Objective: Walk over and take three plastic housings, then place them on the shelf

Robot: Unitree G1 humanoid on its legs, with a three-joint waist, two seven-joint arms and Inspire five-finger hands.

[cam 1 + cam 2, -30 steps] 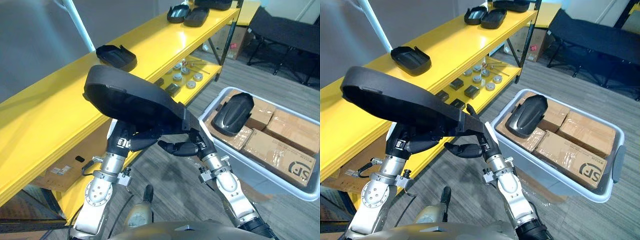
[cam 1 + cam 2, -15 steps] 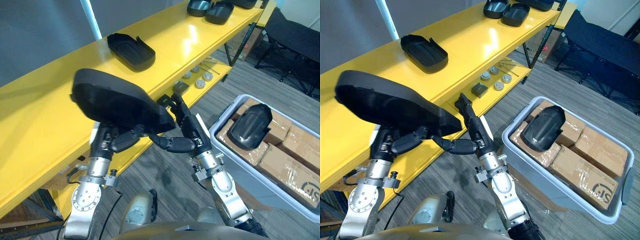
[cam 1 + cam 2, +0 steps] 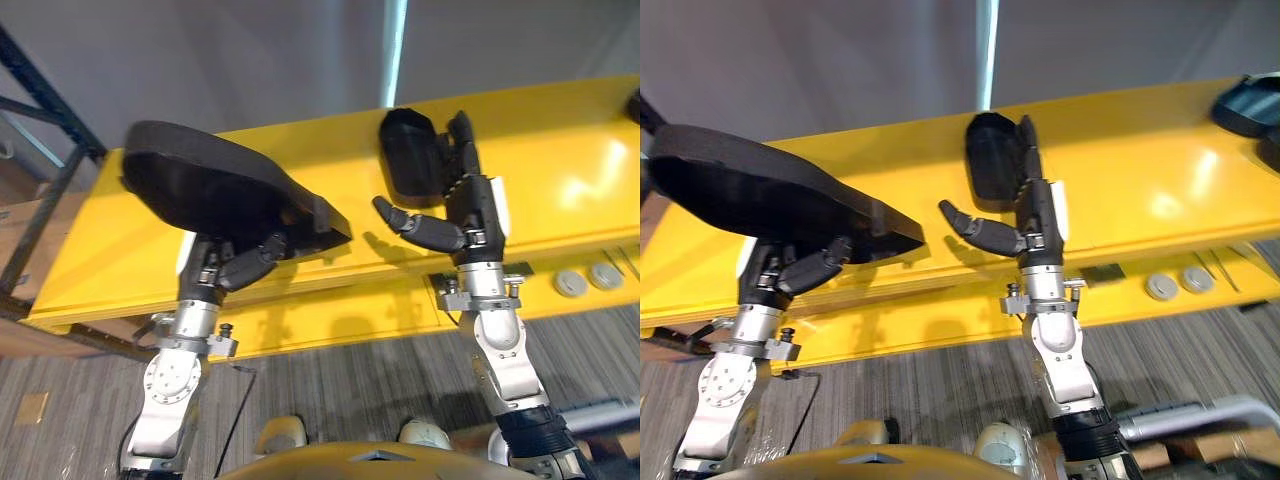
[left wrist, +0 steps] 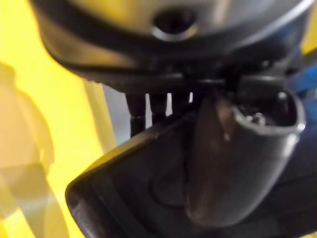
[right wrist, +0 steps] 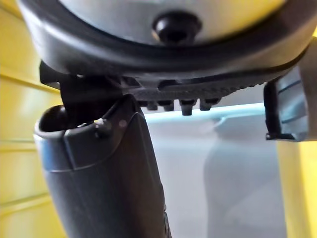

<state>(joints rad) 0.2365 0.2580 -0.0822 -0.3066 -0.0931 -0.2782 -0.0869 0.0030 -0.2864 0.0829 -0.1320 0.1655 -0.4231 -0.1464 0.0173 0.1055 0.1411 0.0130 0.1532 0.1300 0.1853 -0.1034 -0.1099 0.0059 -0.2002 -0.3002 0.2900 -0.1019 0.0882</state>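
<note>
In the head views, your left hand curls under a plastic housing, held above the yellow shelf. Your right hand is straight-fingered (empty) beside a second housing lying on the shelf. The left wrist view shows the thumb clamping the housing.

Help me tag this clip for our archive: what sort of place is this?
Likely a workshop or storeroom: a long yellow shelf carries a black housing, small round parts sit on its lower tier, and the left hand holds a second housing.
</note>
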